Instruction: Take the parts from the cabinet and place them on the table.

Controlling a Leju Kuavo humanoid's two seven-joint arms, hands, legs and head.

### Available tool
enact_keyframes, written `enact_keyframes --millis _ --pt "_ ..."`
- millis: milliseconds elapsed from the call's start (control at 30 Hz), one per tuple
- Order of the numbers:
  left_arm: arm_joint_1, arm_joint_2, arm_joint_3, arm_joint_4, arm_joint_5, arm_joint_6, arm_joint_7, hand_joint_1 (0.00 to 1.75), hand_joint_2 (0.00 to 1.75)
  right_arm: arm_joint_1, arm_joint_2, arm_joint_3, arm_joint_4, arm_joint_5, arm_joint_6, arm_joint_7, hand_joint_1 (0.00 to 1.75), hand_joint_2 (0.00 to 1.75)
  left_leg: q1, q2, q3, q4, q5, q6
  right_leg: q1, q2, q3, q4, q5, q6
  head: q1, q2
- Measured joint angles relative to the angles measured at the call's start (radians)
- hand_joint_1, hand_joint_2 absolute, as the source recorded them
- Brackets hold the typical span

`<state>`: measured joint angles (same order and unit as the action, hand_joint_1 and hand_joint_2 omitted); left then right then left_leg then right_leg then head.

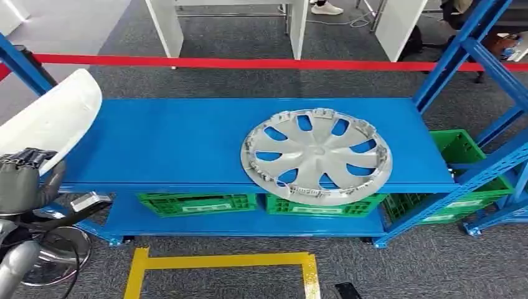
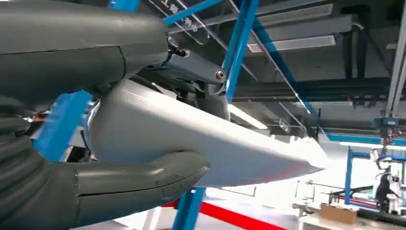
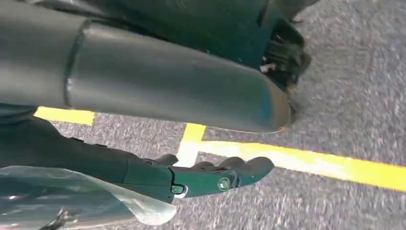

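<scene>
While the blue steel shelf rack [image 1: 187,143] carries a silver spoked plastic wheel cover [image 1: 316,156] overhanging its front edge, the smooth white curved panel [image 1: 53,118] should be kept level and clear of the uprights. The left hand [image 1: 22,180] clamps that panel between thumb [image 2: 139,179] and fingers; the right hand [image 3: 210,177] hangs near the floor, fingers apart, holding nothing.

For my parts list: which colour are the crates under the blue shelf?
Green crates, best seen in the head view, below the blue shelf.
</scene>
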<state>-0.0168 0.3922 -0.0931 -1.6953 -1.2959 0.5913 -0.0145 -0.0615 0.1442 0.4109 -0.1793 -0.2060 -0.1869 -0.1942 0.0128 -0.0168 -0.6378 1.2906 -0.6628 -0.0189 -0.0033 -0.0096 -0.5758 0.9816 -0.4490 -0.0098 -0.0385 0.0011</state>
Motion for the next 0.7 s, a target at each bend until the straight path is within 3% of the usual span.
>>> enact_keyframes --millis 33,67,133,167,200,300,333,400,467,500,533,567,600,633,667,700 --pt "0.003 0.0 0.0 0.0 -0.002 0.0 -0.002 1.75 1.75 0.0 0.0 0.0 0.0 0.0 0.0 0.0 0.0 0.0 0.009 0.002 0.008 -0.003 0.015 -0.008 -0.003 -0.003 -0.008 0.006 0.003 0.004 0.0 0.0" --pt "0.005 0.001 0.0 0.0 -0.004 0.0 -0.003 1.75 1.75 -0.001 0.0 0.0 0.0 0.0 0.0 0.0 0.0 0.0 0.018 0.004 0.035 -0.049 0.05 -0.018 -0.007 -0.006 -0.016 0.012 0.005 0.008 0.0 0.0" --pt "0.011 0.006 0.0 -0.003 -0.01 0.002 -0.005 1.75 1.75 -0.004 0.0 0.0 0.0 0.001 0.0 0.0 0.0 0.0 0.042 0.012 0.134 -0.225 0.129 -0.045 -0.017 -0.008 -0.033 0.032 0.008 0.021 0.0 0.0" --pt "0.013 0.006 0.0 -0.003 -0.012 0.003 -0.005 1.75 1.75 -0.006 -0.001 0.0 0.0 0.001 -0.001 0.002 0.0 0.0 0.036 0.01 0.154 -0.261 0.096 -0.06 -0.015 -0.007 -0.045 0.039 0.01 0.032 -0.004 0.0" --pt "0.021 0.011 0.001 -0.007 -0.013 0.003 -0.006 1.75 1.75 -0.007 0.0 0.0 0.0 0.002 -0.002 0.003 0.0 0.0 0.028 -0.005 0.141 -0.25 0.125 -0.031 -0.014 -0.006 -0.051 0.044 0.015 0.041 -0.005 0.0" --pt "0.031 0.018 0.008 -0.01 -0.011 0.006 -0.006 1.75 1.75 -0.003 0.003 0.0 0.0 0.002 -0.003 0.008 0.0 0.0 0.02 -0.003 0.117 -0.244 0.129 -0.001 -0.021 0.001 -0.065 0.045 0.04 0.061 0.0 0.0" --pt "0.033 0.023 0.012 -0.012 -0.008 0.006 -0.006 1.75 1.75 -0.001 0.006 0.0 0.0 0.003 -0.003 0.011 0.0 0.0 0.018 0.0 0.106 -0.247 0.138 0.014 -0.025 0.001 -0.072 0.049 0.035 0.064 0.003 0.0" --pt "0.035 0.029 0.021 -0.017 -0.005 0.007 -0.006 1.75 1.75 -0.001 0.009 0.0 0.0 0.003 -0.003 0.014 0.0 0.0 0.008 0.004 0.083 -0.246 0.157 0.038 -0.023 0.003 -0.109 0.128 -0.073 0.057 0.01 0.0" --pt "0.037 0.032 0.025 -0.019 -0.003 0.008 -0.006 1.75 1.75 -0.003 0.011 0.0 0.0 0.003 -0.003 0.014 0.0 0.0 -0.008 0.004 0.052 -0.245 0.179 0.051 -0.014 0.006 -0.151 0.298 -0.178 0.042 0.013 0.0" --pt "0.039 0.033 0.026 -0.019 -0.002 0.008 -0.006 1.75 1.75 -0.003 0.011 0.0 0.0 0.003 -0.003 0.014 0.0 0.0 -0.015 0.004 0.039 -0.244 0.188 0.054 -0.006 0.008 -0.158 0.351 -0.196 0.033 0.014 0.0" --pt "0.042 0.033 0.026 -0.019 -0.002 0.008 -0.006 1.75 1.75 -0.002 0.011 0.0 0.0 0.003 -0.003 0.014 0.0 0.0 -0.021 0.004 0.027 -0.244 0.197 0.058 0.004 0.01 -0.147 0.37 -0.185 0.023 0.013 0.0" --pt "0.044 0.033 0.027 -0.019 -0.002 0.008 -0.006 1.75 1.75 -0.003 0.011 0.0 0.0 0.003 -0.003 0.014 0.0 0.0 -0.026 0.003 0.016 -0.244 0.206 0.061 0.017 0.01 -0.117 0.348 -0.157 0.012 0.013 0.0" --pt "0.048 0.034 0.028 -0.019 0.0 0.008 -0.006 1.75 1.75 -0.003 0.011 0.0 0.0 0.004 -0.004 0.015 0.0 0.0 -0.029 0.003 0.008 -0.244 0.214 0.062 0.03 0.012 -0.069 0.292 -0.121 -0.001 0.013 0.0" --pt "0.053 0.036 0.032 -0.019 0.008 0.008 -0.006 1.75 1.75 -0.006 0.011 0.0 0.0 0.006 -0.006 0.018 0.0 0.0 -0.031 0.002 0.001 -0.244 0.222 0.063 0.046 0.014 0.001 0.197 -0.089 -0.018 0.014 0.0" --pt "0.058 0.04 0.037 -0.019 0.018 0.008 -0.006 1.75 1.75 -0.01 0.011 0.0 -0.001 0.008 -0.01 0.021 0.0 0.0 -0.029 0.003 -0.002 -0.245 0.229 0.063 0.063 0.019 0.069 0.097 -0.089 -0.038 0.013 0.0" --pt "0.061 0.043 0.043 -0.019 0.025 0.008 -0.006 1.75 1.75 -0.013 0.011 0.0 -0.001 0.008 -0.013 0.022 0.0 0.0 -0.031 0.003 -0.005 -0.245 0.237 0.059 0.063 0.017 0.107 0.031 -0.115 -0.053 0.012 0.0"
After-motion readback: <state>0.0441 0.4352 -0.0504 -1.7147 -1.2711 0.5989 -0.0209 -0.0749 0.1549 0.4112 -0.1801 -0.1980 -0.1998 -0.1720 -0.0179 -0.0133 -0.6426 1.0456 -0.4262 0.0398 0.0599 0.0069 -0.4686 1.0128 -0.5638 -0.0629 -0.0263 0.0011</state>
